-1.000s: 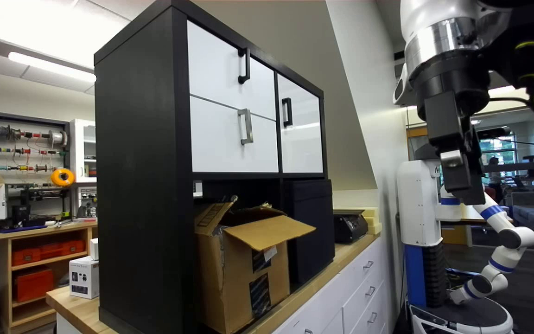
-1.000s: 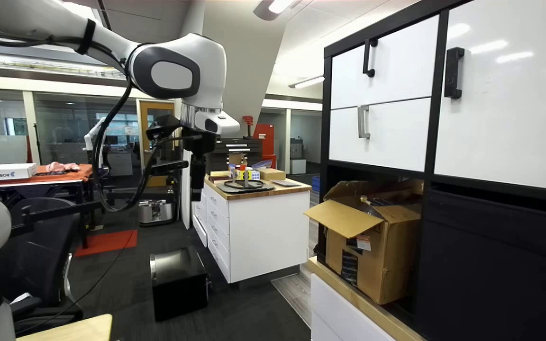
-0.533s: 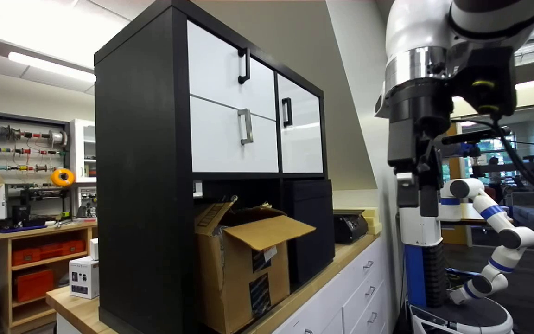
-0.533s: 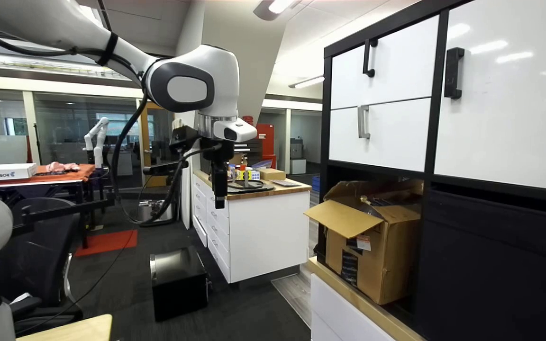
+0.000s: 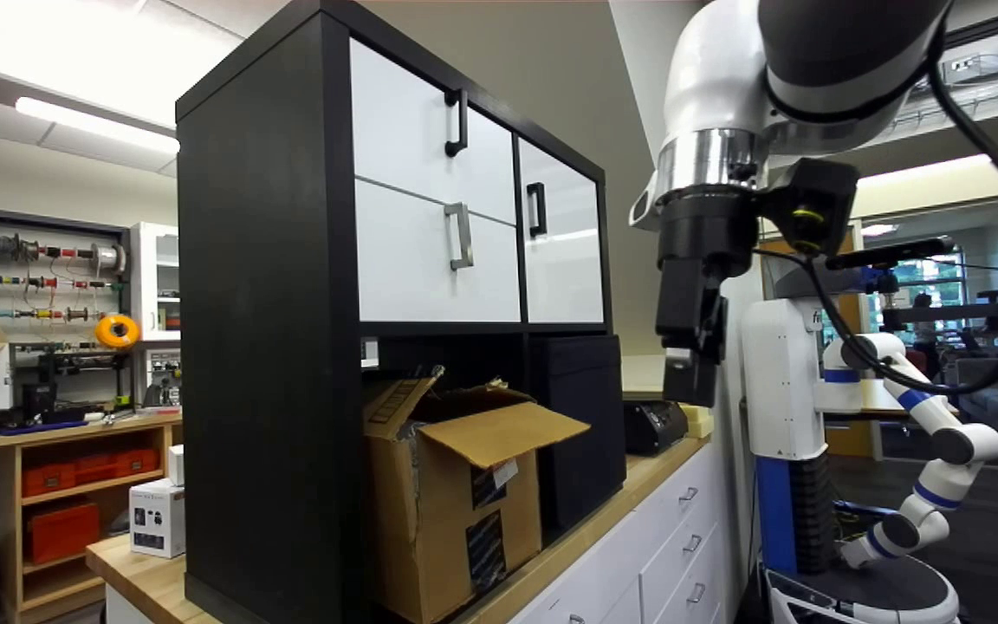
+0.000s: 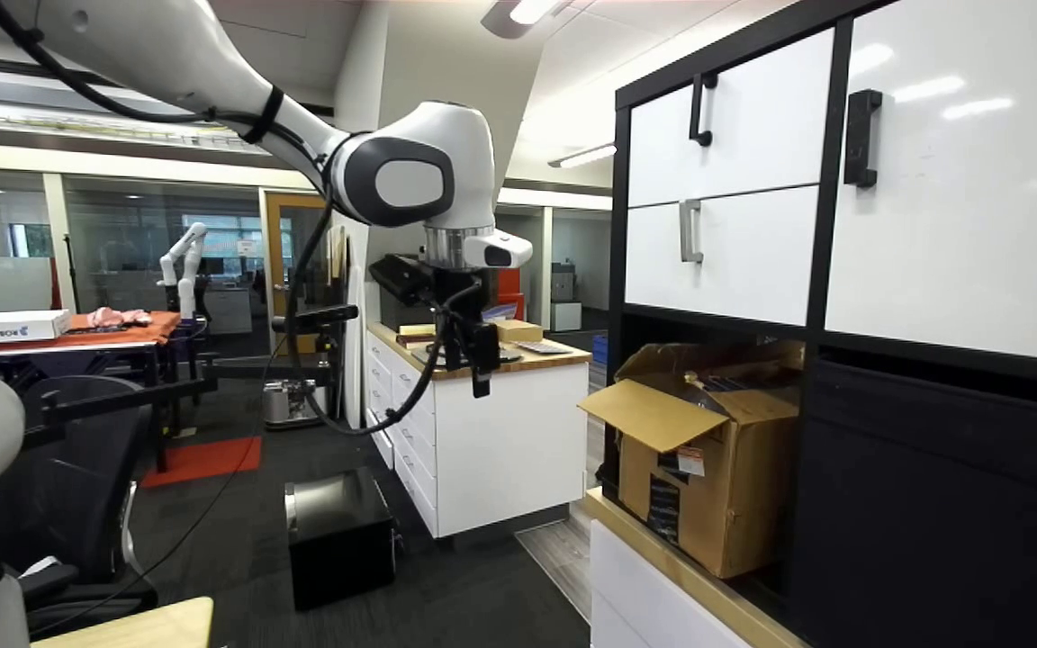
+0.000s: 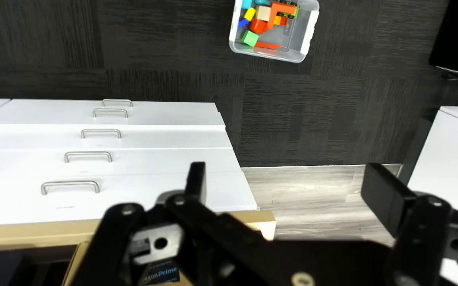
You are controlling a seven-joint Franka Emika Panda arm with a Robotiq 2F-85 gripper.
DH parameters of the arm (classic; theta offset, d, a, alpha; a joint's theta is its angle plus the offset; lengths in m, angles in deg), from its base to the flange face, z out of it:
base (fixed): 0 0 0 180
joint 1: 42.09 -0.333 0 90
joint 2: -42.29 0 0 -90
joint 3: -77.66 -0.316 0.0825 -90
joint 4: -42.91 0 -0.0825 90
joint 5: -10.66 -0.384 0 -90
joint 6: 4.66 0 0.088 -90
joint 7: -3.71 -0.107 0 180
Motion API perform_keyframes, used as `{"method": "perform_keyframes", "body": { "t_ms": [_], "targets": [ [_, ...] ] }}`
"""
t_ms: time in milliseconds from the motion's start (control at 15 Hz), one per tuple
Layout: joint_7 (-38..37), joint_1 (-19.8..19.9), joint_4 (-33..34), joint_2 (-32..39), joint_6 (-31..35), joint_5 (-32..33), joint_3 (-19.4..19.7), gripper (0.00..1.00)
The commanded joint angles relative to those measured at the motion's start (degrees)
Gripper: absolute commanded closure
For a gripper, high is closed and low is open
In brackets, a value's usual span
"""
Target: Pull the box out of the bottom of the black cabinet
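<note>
Wrist view shows the fingers (image 7: pixel 387 200) spread wide, with nothing held between them. From where I stand they point down in the air, well apart from the black cabinet (image 5: pixel 258 347). The big brown box (image 6: pixel 703 508) sits upright in the bottom of it, under the two white drawers (image 5: pixel 408 234), with its front flap (image 5: pixel 503 432) poking out. I think the job now is to reach that flap. To do it well, the arm (image 6: pixel 406 184) should line up with the front of the box, turn so one finger goes over the flap and one under, and squeeze near the fold, where the card is likely stronger. A grab at the tip may bend or rip it. Then pull slow and straight. Mind the edges: a black post (image 5: pixel 343 260) stands on each side of the box, a dark bin (image 5: pixel 581 425) is just beside it, and a metal handle (image 5: pixel 464 234) sticks out above. The desk (image 6: pixel 662 551) has just a thin strip of wood in front, so the box could tip off if it comes too far. Room to back up is out front, over the floor (image 6: pixel 500 585).
</note>
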Motion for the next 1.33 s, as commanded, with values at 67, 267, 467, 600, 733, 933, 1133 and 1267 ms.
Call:
{"method": "perform_keyframes", "body": {
  "t_ms": [67, 267, 467, 600, 733, 933, 1133, 1267],
  "targets": [
    [7.69, -0.27, 7.34, 7.35, 2.55, 3.33, 1.49, 0.00],
    [12.14, -0.08, 11.89, 11.40, 4.04, 3.72, 2.24, 0.00],
    [9.67, -0.17, 9.24, 9.76, 3.43, 3.07, 1.74, 0.00],
    [9.65, -0.26, 9.13, 9.73, 3.42, 3.07, 1.64, 0.00],
    [9.65, -0.28, 9.14, 9.72, 3.42, 3.07, 1.63, 0.00],
    [9.65, -0.29, 9.14, 9.71, 3.42, 3.07, 1.63, 0.00],
    [9.02, -0.33, 7.88, 9.83, 5.37, 4.44, 1.13, 0.00],
    [10.29, -0.42, 7.55, 10.27, 8.97, 5.48, 0.96, 0.00]
  ]
}}
